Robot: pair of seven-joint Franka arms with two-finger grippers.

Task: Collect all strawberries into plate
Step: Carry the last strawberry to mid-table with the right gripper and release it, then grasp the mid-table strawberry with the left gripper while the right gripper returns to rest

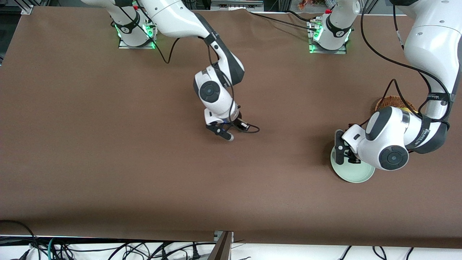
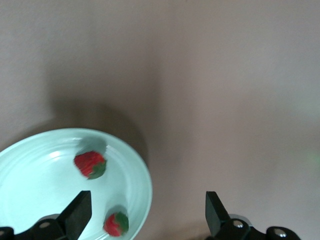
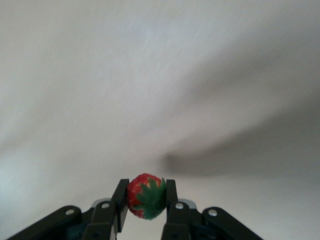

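Note:
The pale mint-green plate [image 1: 361,176] lies toward the left arm's end of the table. In the left wrist view the plate [image 2: 35,190] holds two strawberries, one [image 2: 90,164] near its middle and one [image 2: 116,224] near its rim. My left gripper [image 1: 343,151] hangs open and empty over the plate's edge, its fingers [image 2: 77,212] wide apart. My right gripper [image 1: 225,133] is over the bare middle of the table, shut on the third strawberry [image 3: 146,196], red with a green cap. That berry is hidden in the front view.
A brown wicker basket [image 1: 389,103] stands beside the plate, farther from the front camera, mostly hidden by the left arm. Brown tabletop [image 1: 108,144] stretches between the two grippers and toward the right arm's end.

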